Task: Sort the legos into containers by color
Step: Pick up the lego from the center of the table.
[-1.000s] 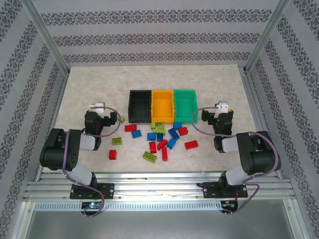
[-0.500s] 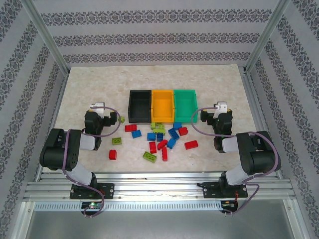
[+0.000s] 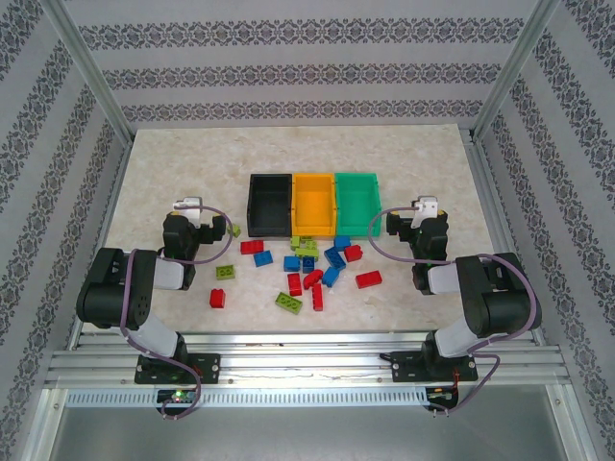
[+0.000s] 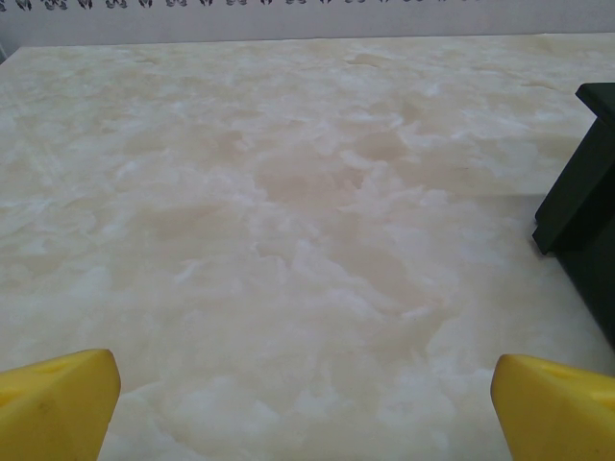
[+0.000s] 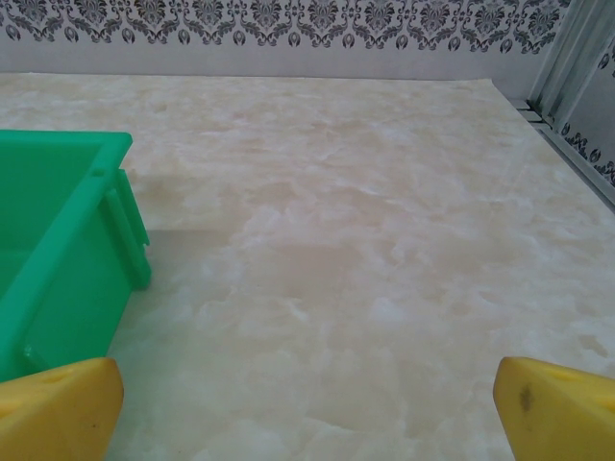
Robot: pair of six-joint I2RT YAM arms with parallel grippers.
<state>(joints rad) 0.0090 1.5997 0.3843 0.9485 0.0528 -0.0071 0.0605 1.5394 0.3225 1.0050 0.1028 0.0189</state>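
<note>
No shift among scattered legos [image 3: 333,257]

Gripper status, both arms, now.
Left gripper: open, nothing between its fingers.
Right gripper: open, nothing between its fingers.

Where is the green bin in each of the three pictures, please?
Top external: green bin, rightmost of three bins, near centre.
Right wrist: green bin at the left edge, lower half.
Left wrist: black bin, leftmost of them, at the right edge.
Shared landmark: the marble tabletop.
</note>
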